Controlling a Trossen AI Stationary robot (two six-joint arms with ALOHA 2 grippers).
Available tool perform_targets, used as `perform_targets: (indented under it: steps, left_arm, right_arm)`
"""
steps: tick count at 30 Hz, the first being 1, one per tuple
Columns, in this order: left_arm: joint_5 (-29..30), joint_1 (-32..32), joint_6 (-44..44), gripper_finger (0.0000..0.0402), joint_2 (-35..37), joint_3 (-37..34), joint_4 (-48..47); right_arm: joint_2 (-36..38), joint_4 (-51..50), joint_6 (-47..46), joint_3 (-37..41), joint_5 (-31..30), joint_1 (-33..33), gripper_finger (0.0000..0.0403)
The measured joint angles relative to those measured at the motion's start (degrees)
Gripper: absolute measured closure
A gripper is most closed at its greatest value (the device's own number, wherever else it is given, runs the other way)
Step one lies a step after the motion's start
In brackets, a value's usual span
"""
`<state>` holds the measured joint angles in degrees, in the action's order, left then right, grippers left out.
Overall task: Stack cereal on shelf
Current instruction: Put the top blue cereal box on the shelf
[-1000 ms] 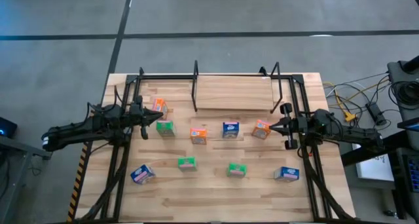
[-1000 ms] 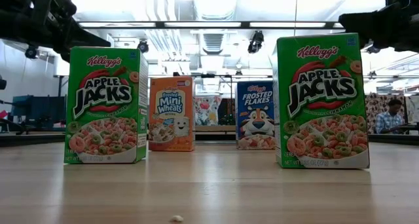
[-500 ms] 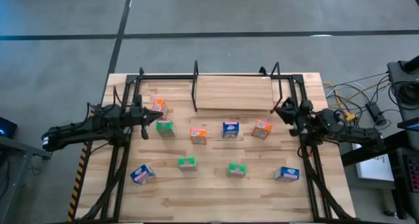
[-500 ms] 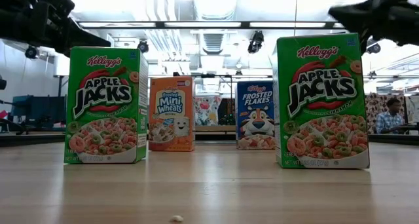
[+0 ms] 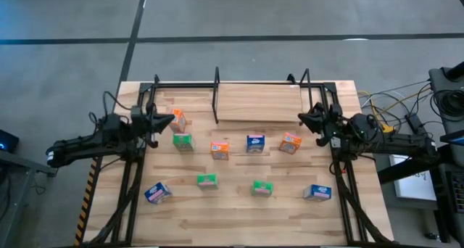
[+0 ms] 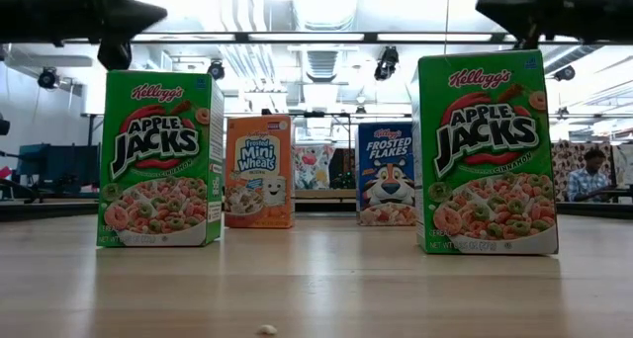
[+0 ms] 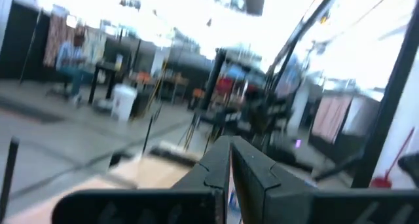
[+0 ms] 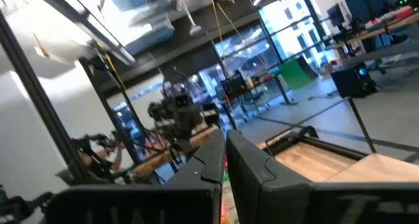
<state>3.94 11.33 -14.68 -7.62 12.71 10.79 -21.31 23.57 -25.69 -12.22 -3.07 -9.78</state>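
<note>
On the wooden table (image 5: 239, 212) we see all nine cereal boxes lying loose, none of them on the shelf (image 5: 259, 103), which stands at the far edge of the table with its light board bare. Across the middle row we find an orange box (image 5: 177, 118) nearest the left side, then a green box (image 5: 183, 141), a second orange box (image 5: 220, 149), a blue box (image 5: 254, 143) and a third orange box (image 5: 290, 142). Nearer the front edge we see a blue box at the left (image 5: 157, 193), two green boxes (image 5: 207, 180) and (image 5: 262, 188), and a blue box at the right (image 5: 317, 193).

We find the left gripper (image 5: 168, 118) raised above the table, just beside the first orange box, its fingers pressed together and holding nothing; its wrist view shows the two dark fingers (image 7: 252, 171) meeting at a point. We see the right gripper (image 5: 302, 119) likewise up in the air near the shelf's right post, well apart from the third orange box, its fingers (image 8: 249, 162) closed on nothing.

From table height we read two green Apple Jacks boxes in front, with an orange Mini-Wheats box (image 6: 259, 171) and a blue Frosted Flakes box (image 6: 386, 173) behind them, all upright.
</note>
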Motion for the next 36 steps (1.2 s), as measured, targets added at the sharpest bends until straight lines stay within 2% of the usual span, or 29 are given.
perform_targets:
  steps: [7, 12, 21, 29, 36]
  left_arm:
    - [0.00, 0.00, 1.55, 0.0401, 0.02, 0.02, 9.94]
    - [0.01, 0.00, 3.63, 0.0401, 0.02, 0.02, 12.30]
    - [0.01, -0.02, 3.65, 0.0401, 0.00, 0.02, 14.29]
    - [-0.02, -0.02, 3.21, 0.0401, -0.07, 0.02, 14.94]
    - [-0.02, -0.03, 3.71, 0.0401, -0.25, 0.02, 15.02]
  right_arm:
    - [-13.67, -0.96, 4.75, -10.69, -0.07, 0.00, 0.0394]
    - [-22.15, -0.50, 7.54, -17.32, -0.11, 0.00, 0.0394]
    - [-33.35, 2.18, 14.28, -22.23, 0.37, 0.42, 0.0394]
    - [-38.26, 4.11, 19.23, -22.17, 2.00, 0.76, 0.0394]
    - [-38.75, 4.17, 23.56, -22.13, 1.82, 0.76, 0.0394]
